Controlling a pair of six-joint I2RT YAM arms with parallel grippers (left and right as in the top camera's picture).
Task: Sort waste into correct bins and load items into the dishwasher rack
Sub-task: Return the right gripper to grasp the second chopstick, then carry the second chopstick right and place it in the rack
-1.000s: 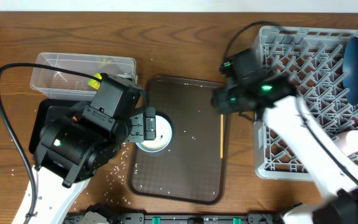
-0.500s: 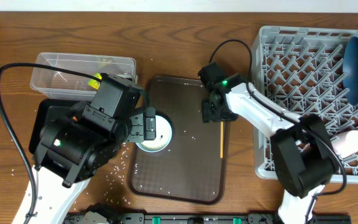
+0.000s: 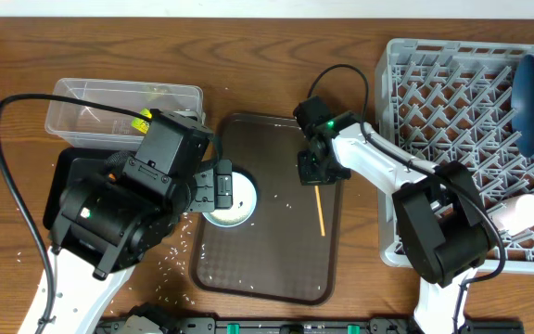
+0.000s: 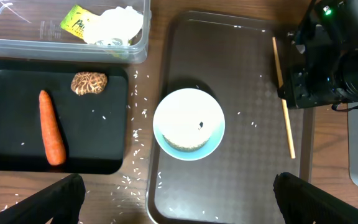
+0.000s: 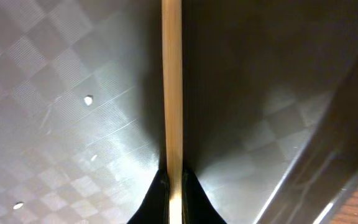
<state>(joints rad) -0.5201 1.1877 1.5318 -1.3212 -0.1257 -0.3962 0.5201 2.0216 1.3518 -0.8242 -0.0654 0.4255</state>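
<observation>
1. The thin wooden chopstick (image 5: 171, 93) lies on the brown rounded-corner serving tray (image 3: 267, 260), near its right edge. Its long axis runs straight ahead of the right gripper (image 5: 171, 186), which is pinched closed on it.
2. The large grey lattice dishwasher rack (image 3: 452, 102) stands just right of this arm.
3. The left gripper (image 4: 176, 186) hangs spread open over the white bowl (image 4: 188, 123).

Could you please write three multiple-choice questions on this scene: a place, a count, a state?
1. Where lies the orange carrot? A. clear plastic tub B. shallow black rectangular tray C. brown serving tray
2. How many large food pieces lie in that tray? A. one B. two C. four
3. The right gripper is: A. shut on the thin wooden chopstick B. open C. out of view
1B: carrot rests on black. 2B: carrot plus brown lumpy food piece. 3A: fingertips pinch the stick.
</observation>
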